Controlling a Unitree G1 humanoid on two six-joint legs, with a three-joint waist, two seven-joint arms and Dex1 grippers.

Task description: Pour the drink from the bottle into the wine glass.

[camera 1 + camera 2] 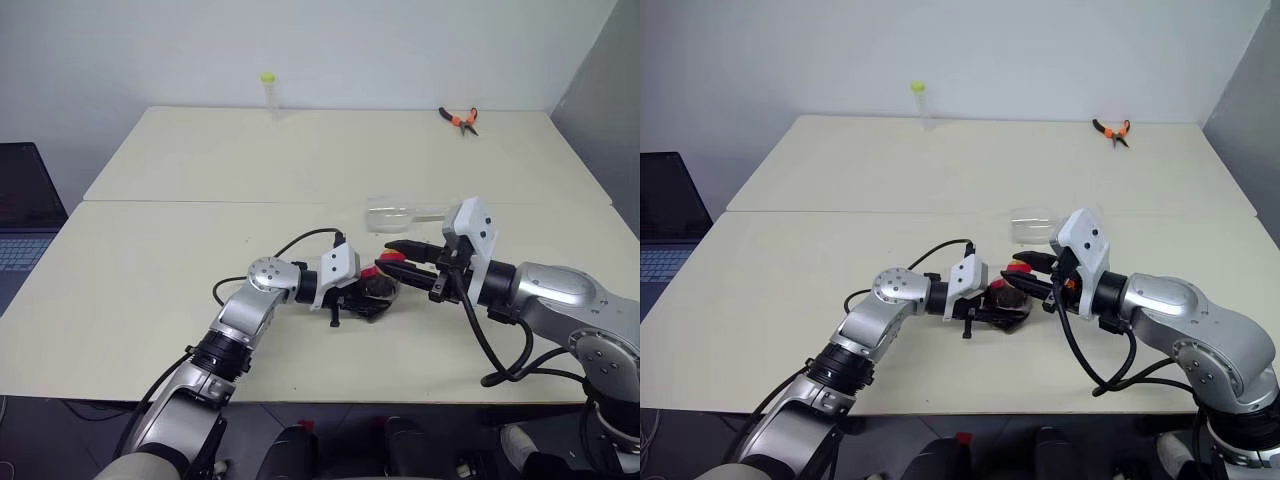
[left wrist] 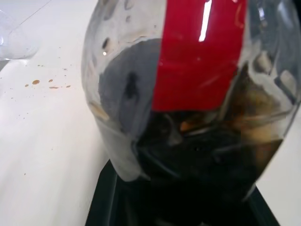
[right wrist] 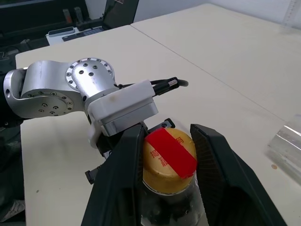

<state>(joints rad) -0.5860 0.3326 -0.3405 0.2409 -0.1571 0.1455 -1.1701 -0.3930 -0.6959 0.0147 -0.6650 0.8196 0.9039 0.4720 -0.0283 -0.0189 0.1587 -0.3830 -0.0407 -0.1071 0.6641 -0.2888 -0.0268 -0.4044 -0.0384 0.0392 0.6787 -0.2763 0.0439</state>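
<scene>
Uncapping looks like the step in hand: the left gripper (image 1: pixel 992 306) has its jaws clamped on the bottle (image 1: pixel 1008 297) just above the tabletop (image 1: pixel 790 290), while the right gripper (image 3: pixel 169 155) brackets the yellow cap (image 3: pixel 168 160), jaws either side of it. Next, I judge, comes twisting it off, then righting the wine glass (image 1: pixel 392 214), lying on its side just beyond, near brown droplets (image 2: pixel 44 84). Pliers (image 1: pixel 460 119) and a slim tube (image 1: pixel 268 88) sit far back near the white wall.

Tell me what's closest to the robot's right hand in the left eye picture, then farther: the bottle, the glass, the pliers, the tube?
1. Bottle: right at the right gripper, cap between its fingers.
2. Wine glass: lying on its side just beyond.
3. Pliers: far edge of the table, right side.
4. Tube: far edge, left side.
</scene>
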